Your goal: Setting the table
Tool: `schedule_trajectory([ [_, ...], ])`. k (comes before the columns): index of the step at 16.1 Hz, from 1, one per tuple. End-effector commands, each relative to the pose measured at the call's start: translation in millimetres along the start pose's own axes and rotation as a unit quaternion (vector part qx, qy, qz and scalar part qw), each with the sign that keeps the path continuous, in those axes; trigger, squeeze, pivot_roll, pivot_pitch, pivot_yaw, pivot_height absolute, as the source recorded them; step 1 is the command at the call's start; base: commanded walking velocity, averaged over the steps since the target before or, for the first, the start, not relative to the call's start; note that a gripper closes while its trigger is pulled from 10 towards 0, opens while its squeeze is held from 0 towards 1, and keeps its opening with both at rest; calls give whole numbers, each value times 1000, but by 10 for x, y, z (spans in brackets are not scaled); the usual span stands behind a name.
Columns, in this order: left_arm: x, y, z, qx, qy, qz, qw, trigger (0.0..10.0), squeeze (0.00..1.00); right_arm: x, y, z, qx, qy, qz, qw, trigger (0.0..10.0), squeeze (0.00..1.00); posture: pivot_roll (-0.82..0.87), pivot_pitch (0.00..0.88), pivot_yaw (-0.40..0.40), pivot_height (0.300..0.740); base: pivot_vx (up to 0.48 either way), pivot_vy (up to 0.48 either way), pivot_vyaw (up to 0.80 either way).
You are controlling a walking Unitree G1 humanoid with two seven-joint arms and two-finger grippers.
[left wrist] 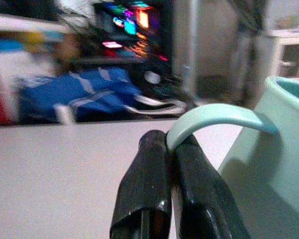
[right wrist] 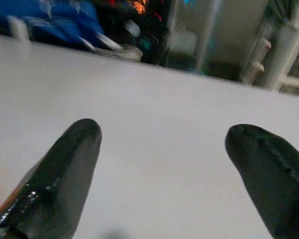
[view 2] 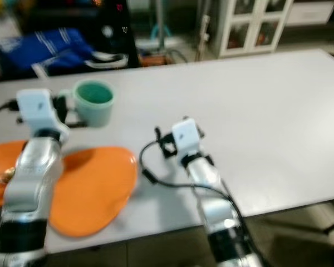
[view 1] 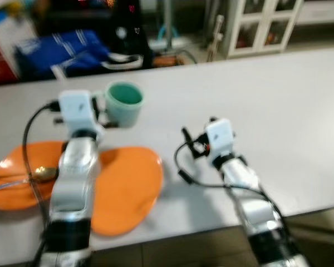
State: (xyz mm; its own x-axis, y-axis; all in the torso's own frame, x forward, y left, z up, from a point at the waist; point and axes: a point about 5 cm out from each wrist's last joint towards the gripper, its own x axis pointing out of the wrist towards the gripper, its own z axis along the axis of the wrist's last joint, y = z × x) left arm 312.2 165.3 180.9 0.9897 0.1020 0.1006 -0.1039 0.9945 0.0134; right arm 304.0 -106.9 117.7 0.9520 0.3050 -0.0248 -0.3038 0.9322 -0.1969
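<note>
Both head views are soft with blur, so small detail is hard to read. The left gripper (left wrist: 170, 149) has its jaws pinched shut on the curved handle of the mug (view 1: 124, 104), a pale green one that sits at the far side of the orange plates; whether its base touches the worktop (view 1: 278, 111) cannot be told. In the left wrist view the mug is cut off at the edge, so just the handle and part of the wall show.

Two orange plates lie near the front edge. The near plate (view 1: 125, 186) is partly covered by the left arm, which crosses over it. The far-left plate (view 1: 14, 172) runs out of the picture and carries a spoon (view 1: 22, 178), its bowl just beside the arm and its handle cut off at the border.

The right gripper (right wrist: 164, 169) sits low over bare worktop, well apart from the mug and the plates, its jaws spread wide with nothing between them. A black cable loops beside its wrist.

Beyond the far edge lie a blue bag (view 1: 61, 50), a dark blurred thing with red lights (view 1: 131, 22), and a white cabinet (view 1: 261, 25) with glass doors, its contents too blurred to name.
</note>
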Motion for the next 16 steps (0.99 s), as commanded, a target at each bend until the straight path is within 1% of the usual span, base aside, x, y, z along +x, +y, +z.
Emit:
schedule_trajectory([
  [1, 9, 115, 13, 9, -3, 16, 1000, 0, 0, 38, 53, 95, 8, -18, 12, 1000, 10000, 0, -133, 0, 79, 740, 0, 0, 0],
  [2, 16, 113, 8, 10, -2, 16, 1000, 0, 0, 46, 31, 123, 11, -21, 19, 1000, 10000, 0, -134, 0, 80, 740, 0, 0, 0],
  [3, 65, 110, -4, 12, 0, 13, 1000, 0, 0, 61, -33, 165, 8, -17, 38, 999, 10000, 0, -134, 0, 80, 740, 0, 0, 0],
  [4, 81, 111, -10, 13, 1, 12, 1000, 0, 0, 63, -47, 170, 5, -16, 42, 999, 10000, 0, -136, 0, 77, 740, 0, 0, 0],
  [5, 175, 124, -24, 15, 4, 7, 1000, 0, 0, 73, -123, 176, 6, -8, 50, 999, 10000, 0, -141, 0, 74, 740, 0, 0, 0],
  [6, 292, 137, -28, 8, 8, 0, 1000, 0, 0, 83, -188, 168, 2, 0, 59, 998, 10000, 0, -141, 0, 73, 740, 0, 0, 0],
  [8, 491, 191, -7, -4, 11, -1, 1000, 0, 0, 105, -220, 204, 7, 8, 89, 996, 10000, 0, -153, 0, 75, 740, 0, 0, 0],
  [9, 565, 216, 17, -4, 11, 0, 1000, 0, 0, 106, -225, 250, 12, 7, 109, 994, 10000, 0, -156, 0, 76, 740, 0, 0, 0],
  [11, 684, 257, 37, -6, 12, 1, 1000, 0, 0, 99, -300, 332, 19, 8, 128, 992, 10000, 0, -166, 0, 78, 740, 0, 0, 0],
  [13, 780, 252, -17, -4, 26, -7, 1000, 0, 0, 62, -404, 371, 24, 17, 145, 989, 10000, 0, -179, 0, 81, 740, 0, 0, 0],
  [15, 838, 280, -97, -12, 44, -5, 999, 0, 0, -36, -590, 319, 38, 27, 146, 988, 10000, 0, -197, 0, 83, 740, 0, 0, 0],
  [16, 853, 288, -121, -13, 48, -3, 999, 0, 0, -79, -649, 279, 40, 38, 147, 988, 10000, 0, -204, 0, 85, 740, 0, 0, 0],
])
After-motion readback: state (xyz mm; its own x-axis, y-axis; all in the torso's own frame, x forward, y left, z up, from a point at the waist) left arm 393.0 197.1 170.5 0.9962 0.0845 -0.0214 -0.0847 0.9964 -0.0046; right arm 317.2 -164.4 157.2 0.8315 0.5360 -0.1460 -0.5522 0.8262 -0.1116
